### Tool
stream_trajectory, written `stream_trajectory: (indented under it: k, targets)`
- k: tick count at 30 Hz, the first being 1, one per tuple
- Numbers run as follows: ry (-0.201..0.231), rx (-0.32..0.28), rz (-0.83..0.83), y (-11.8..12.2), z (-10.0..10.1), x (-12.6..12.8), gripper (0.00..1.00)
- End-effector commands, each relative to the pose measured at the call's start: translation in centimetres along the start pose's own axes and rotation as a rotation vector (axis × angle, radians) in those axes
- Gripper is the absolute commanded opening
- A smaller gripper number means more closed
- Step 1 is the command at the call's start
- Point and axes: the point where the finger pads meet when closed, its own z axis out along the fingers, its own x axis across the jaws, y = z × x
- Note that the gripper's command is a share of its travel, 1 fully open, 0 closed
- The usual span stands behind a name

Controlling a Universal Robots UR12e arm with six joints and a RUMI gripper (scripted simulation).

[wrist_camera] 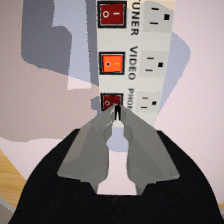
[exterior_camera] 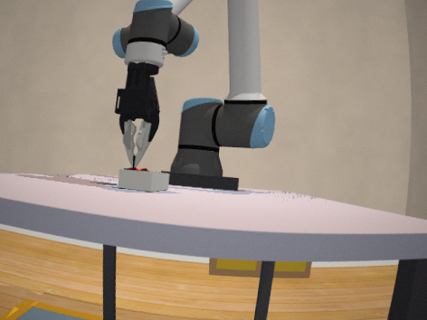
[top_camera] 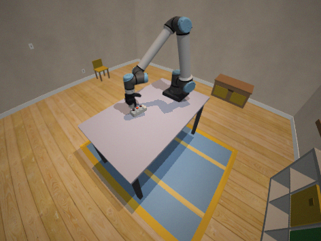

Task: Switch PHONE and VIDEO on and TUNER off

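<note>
TUNER, VIDEO, PHON… on power strip [top_camera: 139,112] [exterior_camera: 144,181] [wrist_camera: 142,80]
</note>
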Motion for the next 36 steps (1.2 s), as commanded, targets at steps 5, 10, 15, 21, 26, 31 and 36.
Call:
stream_trajectory:
  k: [5,10,15,21,26,31,36]
  targets:
    - [0.0,-0.001,0.0,0.1,0.2,0.0,0.0]
    - [0.0,-0.001,0.0,0.1,0.3,0.0,0.0]
    - [0.0,-0.001,0.0,0.1,0.3,0.0,0.0]
    - [0.0,-0.001,0.0,0.1,0.3,0.0,0.0]
    - [0.0,-0.001,0.0,0.1,0.2,0.0,0.0]
    - [0.0,-0.001,0.0,0.1,-0.3,0.0,0.0]
    - [0.0,-0.001,0.0,0.1,-1.6,0.0,0.0]
